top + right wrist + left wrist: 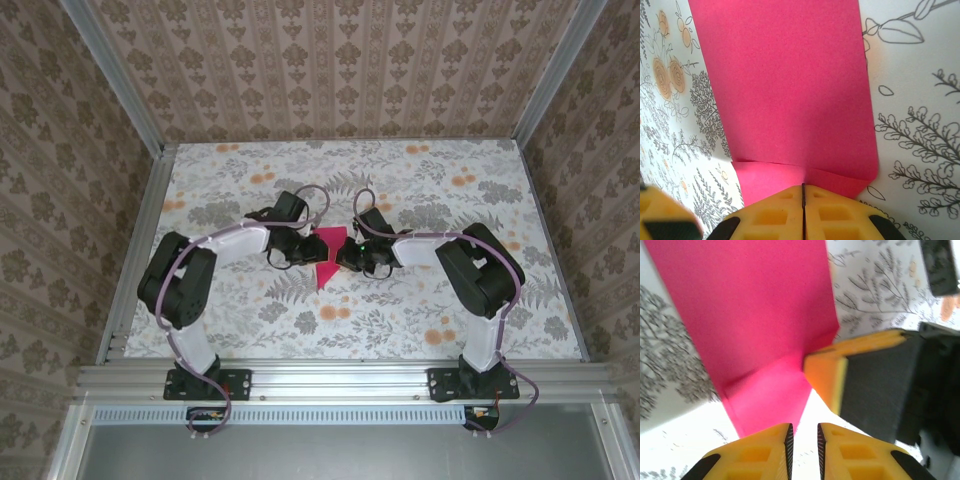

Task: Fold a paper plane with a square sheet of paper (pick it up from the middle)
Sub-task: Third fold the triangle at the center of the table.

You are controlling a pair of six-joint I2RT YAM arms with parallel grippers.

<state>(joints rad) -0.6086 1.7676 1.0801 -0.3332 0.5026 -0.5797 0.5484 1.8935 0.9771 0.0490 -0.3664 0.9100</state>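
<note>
The bright pink sheet of paper (326, 262) lies partly folded at the middle of the table, between my two grippers. In the right wrist view the sheet (790, 85) has a creased flap at its near edge. My right gripper (803, 189) is shut right on that flap and pinches it. In the left wrist view the sheet (755, 315) rises up and to the left, its lower corner beside my left finger. My left gripper (804, 434) stands a little open, with only table showing in the gap. One yellow right finger (827, 375) touches the paper's edge. From above, the left gripper (305, 252) and right gripper (346, 258) face each other.
The floral tablecloth (420, 190) covers the table, with aluminium rails at its left, right and near edges and patterned walls behind. Both arms bend inward over the table's middle, their elbows out to the sides.
</note>
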